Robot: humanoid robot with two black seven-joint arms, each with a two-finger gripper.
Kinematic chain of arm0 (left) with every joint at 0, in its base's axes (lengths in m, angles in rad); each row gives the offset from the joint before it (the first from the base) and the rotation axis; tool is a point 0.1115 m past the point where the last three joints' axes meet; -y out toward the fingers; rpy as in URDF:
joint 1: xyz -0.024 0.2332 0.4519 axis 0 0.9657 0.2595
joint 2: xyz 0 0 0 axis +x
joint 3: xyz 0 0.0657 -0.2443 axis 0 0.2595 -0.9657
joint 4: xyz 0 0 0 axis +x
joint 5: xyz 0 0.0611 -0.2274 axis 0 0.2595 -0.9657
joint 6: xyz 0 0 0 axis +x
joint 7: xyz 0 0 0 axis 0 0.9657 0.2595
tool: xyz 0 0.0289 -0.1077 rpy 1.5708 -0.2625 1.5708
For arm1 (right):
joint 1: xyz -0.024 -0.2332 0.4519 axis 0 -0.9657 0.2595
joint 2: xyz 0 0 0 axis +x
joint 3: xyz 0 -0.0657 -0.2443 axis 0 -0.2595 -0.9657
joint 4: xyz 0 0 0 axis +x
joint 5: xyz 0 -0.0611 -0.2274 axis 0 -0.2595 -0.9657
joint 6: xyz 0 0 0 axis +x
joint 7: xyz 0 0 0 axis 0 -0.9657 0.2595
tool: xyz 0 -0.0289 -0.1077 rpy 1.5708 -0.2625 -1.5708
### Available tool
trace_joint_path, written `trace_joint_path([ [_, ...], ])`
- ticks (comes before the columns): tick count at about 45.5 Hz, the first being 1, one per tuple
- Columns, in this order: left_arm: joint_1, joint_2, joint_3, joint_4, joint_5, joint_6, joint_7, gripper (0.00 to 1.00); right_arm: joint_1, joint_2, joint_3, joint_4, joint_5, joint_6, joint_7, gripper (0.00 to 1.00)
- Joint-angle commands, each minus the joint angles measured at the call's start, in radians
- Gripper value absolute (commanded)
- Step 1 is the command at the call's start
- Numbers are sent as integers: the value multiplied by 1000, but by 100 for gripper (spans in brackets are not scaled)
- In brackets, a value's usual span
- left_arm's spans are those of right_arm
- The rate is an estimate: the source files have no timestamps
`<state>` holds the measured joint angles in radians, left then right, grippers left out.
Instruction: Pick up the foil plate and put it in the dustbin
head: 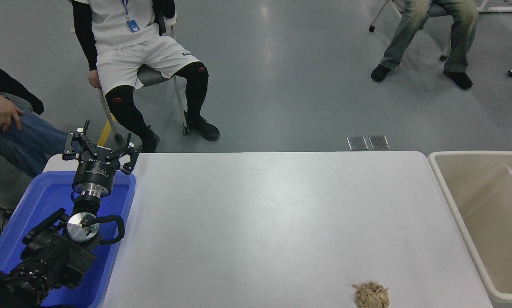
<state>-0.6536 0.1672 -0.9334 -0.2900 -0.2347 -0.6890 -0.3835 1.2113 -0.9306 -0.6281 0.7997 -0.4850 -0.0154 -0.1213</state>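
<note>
I see no foil plate anywhere in frame; can't tell if step is done or not started. Dustbin at right edge, visible interior looks bare. Left gripper parked at left over blue tray, fingers spread, holding nothing. Right arm out of view. Next: I'd locate plate first. Tan scrap pile bottom right of desk.

Dustbin and tan scrap pile cut by frame edges.
</note>
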Motion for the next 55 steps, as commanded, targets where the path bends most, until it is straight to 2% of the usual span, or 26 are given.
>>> trace_joint_path([
  [1,0,0,1,0,0,0,0,99,209,-34,-199,213,-29,74,2,100],
  [9,0,0,1,0,0,0,0,99,319,-42,-280,401,-29,141,2,100],
  [15,0,0,1,0,0,0,0,99,410,-24,-328,463,-29,308,2,100],
  [23,-1,0,1,0,0,0,0,99,589,134,-452,458,-24,667,0,100],
  [27,0,0,1,0,0,0,0,99,677,219,-508,455,-24,756,0,100],
  [33,0,0,1,0,0,0,0,99,774,283,-538,460,-17,799,0,100],
  [43,0,0,1,0,0,0,0,99,858,389,-529,466,89,801,2,100],
  [55,0,0,-1,0,-1,2,0,99,913,440,-420,469,89,801,2,100],
])
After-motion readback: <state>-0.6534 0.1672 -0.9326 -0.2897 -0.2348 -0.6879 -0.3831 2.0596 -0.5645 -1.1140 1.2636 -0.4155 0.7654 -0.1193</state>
